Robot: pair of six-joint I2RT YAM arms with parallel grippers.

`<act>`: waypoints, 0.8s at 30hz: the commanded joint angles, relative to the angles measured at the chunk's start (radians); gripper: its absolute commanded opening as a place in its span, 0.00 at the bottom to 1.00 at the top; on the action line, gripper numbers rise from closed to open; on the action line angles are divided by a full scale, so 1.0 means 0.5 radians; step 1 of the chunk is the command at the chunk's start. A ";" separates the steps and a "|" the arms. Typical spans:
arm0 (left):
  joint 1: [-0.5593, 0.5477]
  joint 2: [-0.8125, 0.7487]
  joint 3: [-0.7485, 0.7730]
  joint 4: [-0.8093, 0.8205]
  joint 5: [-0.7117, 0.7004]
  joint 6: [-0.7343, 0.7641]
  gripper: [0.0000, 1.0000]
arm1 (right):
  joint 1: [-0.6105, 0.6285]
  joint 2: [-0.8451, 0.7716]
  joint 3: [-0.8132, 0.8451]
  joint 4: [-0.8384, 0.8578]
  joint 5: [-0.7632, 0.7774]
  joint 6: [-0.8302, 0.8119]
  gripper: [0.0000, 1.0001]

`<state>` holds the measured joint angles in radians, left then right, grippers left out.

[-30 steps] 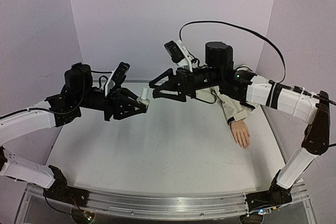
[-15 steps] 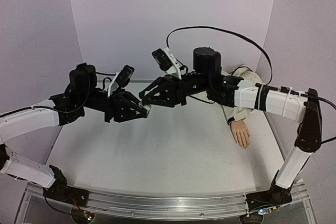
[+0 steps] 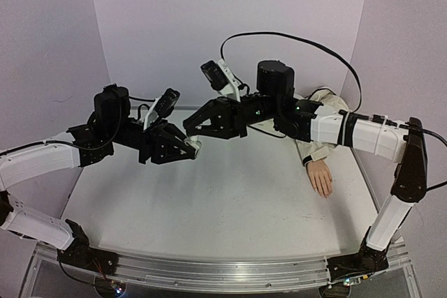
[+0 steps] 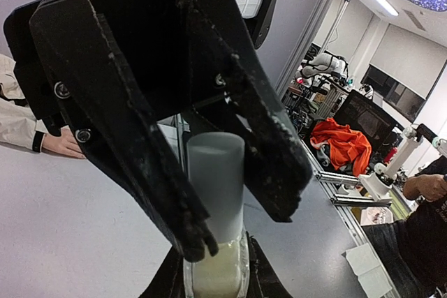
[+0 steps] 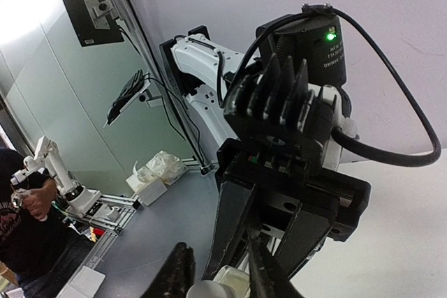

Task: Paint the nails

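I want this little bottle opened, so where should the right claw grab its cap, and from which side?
Grip the frosted cylindrical cap, not the bottle body pinched by the left claw. Come in across the bottle's axis, facing the left claw, one finger on each round side. The cap sticks out clear of the left claw, and the right claw straddles it that way.

Two arms meet over the table [image 3: 209, 207], L side.
L pincer [image 3: 190, 149] holds a small white bottle [image 3: 198, 146] up in the air; R pincer [image 3: 190, 126] tips sit right at the bottle's top. Toy hand [image 3: 321, 176] w/ beige sleeve [image 3: 312, 146] lies flat on the R, well apart from both.
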<state>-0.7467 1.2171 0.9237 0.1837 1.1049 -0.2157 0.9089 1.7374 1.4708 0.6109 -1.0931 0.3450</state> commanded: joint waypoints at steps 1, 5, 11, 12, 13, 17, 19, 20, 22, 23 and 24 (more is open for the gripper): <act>0.006 -0.010 0.083 0.111 0.055 0.016 0.00 | 0.016 0.005 0.065 0.137 -0.075 0.049 0.20; 0.006 -0.024 0.088 0.111 -0.007 0.029 0.00 | 0.035 0.004 0.036 0.137 -0.058 0.042 0.08; 0.006 -0.137 0.045 0.116 -0.395 0.148 0.00 | 0.067 -0.007 -0.036 0.137 0.071 0.025 0.00; 0.006 -0.165 0.033 0.115 -0.503 0.177 0.00 | 0.069 -0.012 -0.050 0.135 0.114 0.025 0.00; 0.006 -0.188 0.028 0.114 -0.629 0.215 0.00 | 0.073 -0.016 -0.066 0.134 0.171 0.025 0.00; 0.006 -0.222 0.051 0.132 -1.236 0.343 0.00 | 0.096 0.009 -0.061 0.034 0.606 0.049 0.00; 0.001 -0.194 0.094 0.179 -1.454 0.422 0.00 | 0.128 0.070 0.041 -0.168 0.946 0.045 0.00; -0.002 -0.167 0.118 0.221 -1.564 0.494 0.00 | 0.155 0.107 0.101 -0.272 1.140 0.056 0.00; -0.005 -0.073 0.156 0.362 -1.818 0.557 0.00 | 0.245 0.192 0.260 -0.522 1.658 0.148 0.00; -0.005 -0.020 0.177 0.451 -1.920 0.583 0.00 | 0.287 0.240 0.358 -0.648 1.931 0.237 0.00; -0.007 0.037 0.198 0.538 -1.997 0.605 0.00 | 0.324 0.295 0.434 -0.761 2.136 0.350 0.00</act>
<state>-0.7467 1.1595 0.9112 0.1455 0.4412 -0.0124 0.9394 1.7790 1.5612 0.5175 -0.4805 0.3824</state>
